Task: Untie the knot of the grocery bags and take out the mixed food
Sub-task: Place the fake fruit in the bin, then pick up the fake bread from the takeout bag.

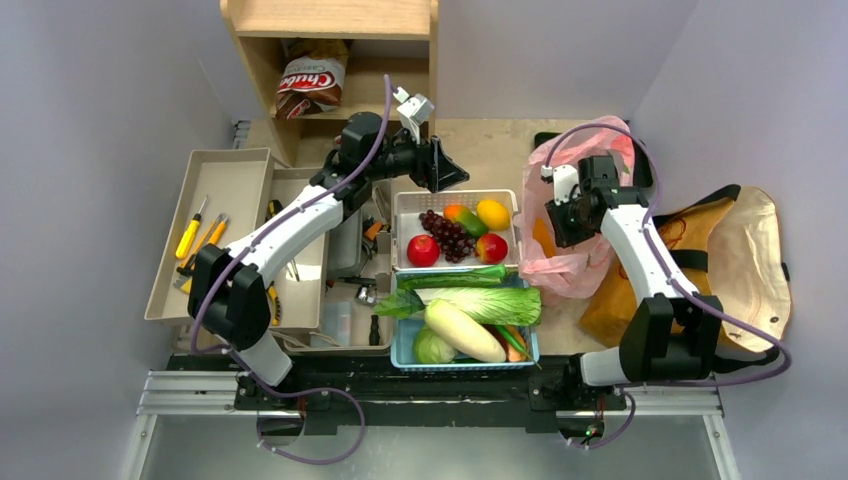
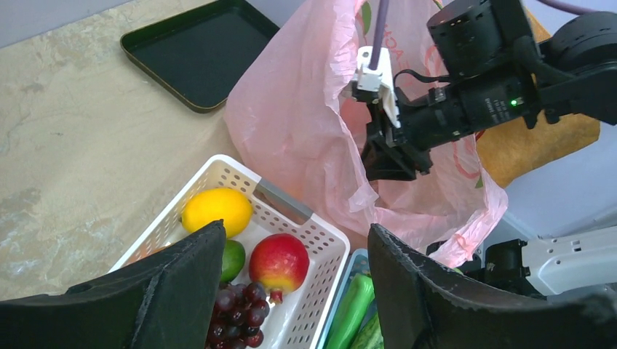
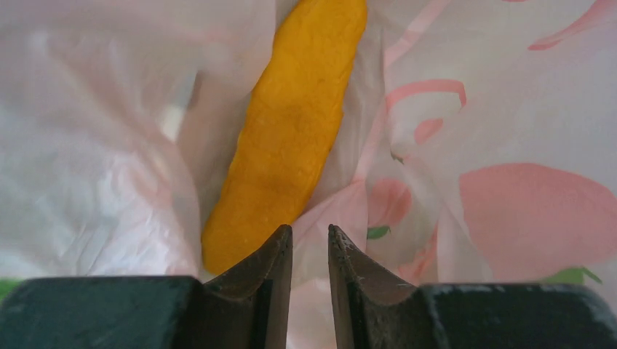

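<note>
The thin pink bag stands open right of the baskets; no knot shows. My right gripper reaches inside it. In the right wrist view its jaws stand narrowly apart on nothing, just below a long orange carrot-like piece lying on the bag's plastic. My left gripper is open and empty over the far edge of the white basket. Its wrist view shows a red apple, a yellow fruit and grapes below. The brown bag lies right of the pink one.
A blue basket holds cucumber, napa cabbage, daikon and a round green cabbage. Tool trays sit left. A shelf with the Chubs bag stands behind. A beige tote lies right, a dark tray at the back.
</note>
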Action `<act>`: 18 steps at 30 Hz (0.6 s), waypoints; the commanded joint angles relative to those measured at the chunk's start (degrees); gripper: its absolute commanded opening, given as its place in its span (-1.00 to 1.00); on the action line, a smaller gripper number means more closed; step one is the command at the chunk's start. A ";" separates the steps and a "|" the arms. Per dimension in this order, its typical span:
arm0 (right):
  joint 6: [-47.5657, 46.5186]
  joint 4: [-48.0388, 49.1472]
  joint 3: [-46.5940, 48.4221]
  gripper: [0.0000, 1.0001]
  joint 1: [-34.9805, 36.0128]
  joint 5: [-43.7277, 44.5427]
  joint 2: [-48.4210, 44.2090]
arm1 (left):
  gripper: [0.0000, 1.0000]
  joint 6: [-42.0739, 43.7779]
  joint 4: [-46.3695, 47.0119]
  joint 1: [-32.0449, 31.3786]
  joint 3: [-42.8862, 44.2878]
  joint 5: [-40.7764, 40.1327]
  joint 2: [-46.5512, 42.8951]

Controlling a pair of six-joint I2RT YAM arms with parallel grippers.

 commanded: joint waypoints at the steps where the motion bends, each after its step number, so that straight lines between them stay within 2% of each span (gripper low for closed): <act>1: 3.98 10.77 -2.14 -0.52 0.05 -0.62 0.82 | 0.37 -0.40 2.84 0.14 2.79 1.51 0.09; 11: 7.13 20.35 -7.87 -0.37 -0.01 -2.01 6.23 | 0.37 -0.36 2.41 0.16 3.45 1.98 0.77; 16: 7.08 22.77 -8.67 -0.37 0.00 -1.67 9.30 | 0.36 -0.35 2.25 0.17 3.96 2.34 1.08; 18: 6.71 22.88 -8.62 -0.29 -0.01 -2.20 10.69 | 0.36 -0.22 2.26 0.19 4.13 2.35 1.26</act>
